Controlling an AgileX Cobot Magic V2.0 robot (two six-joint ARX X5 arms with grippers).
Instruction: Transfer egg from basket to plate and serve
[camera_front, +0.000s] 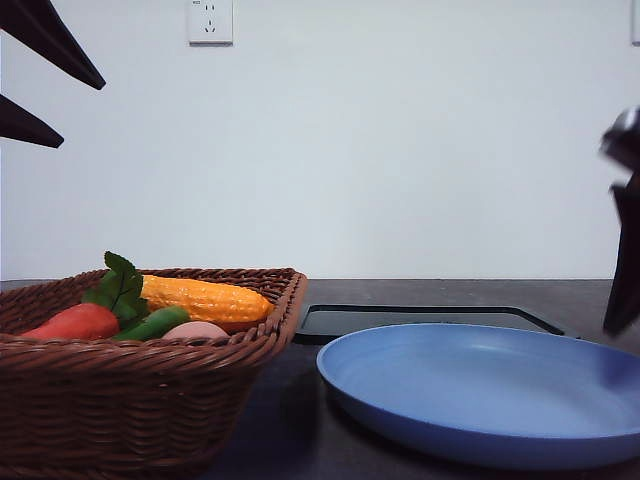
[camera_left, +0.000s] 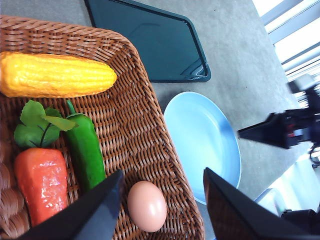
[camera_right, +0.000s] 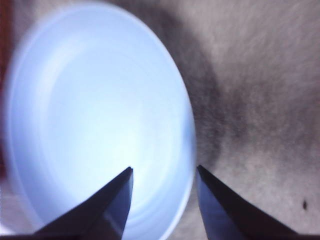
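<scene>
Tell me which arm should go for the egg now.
Left. Its gripper hangs open high over the basket, jaws not yet around the egg. The right gripper is open above the plate, away from the basket.

We find no text, label, brand or number that we can read in any view. The white wall socket (camera_front: 210, 21) in the front view carries a small dark mark at its upper left corner, but it is too small for us to make out.
</scene>
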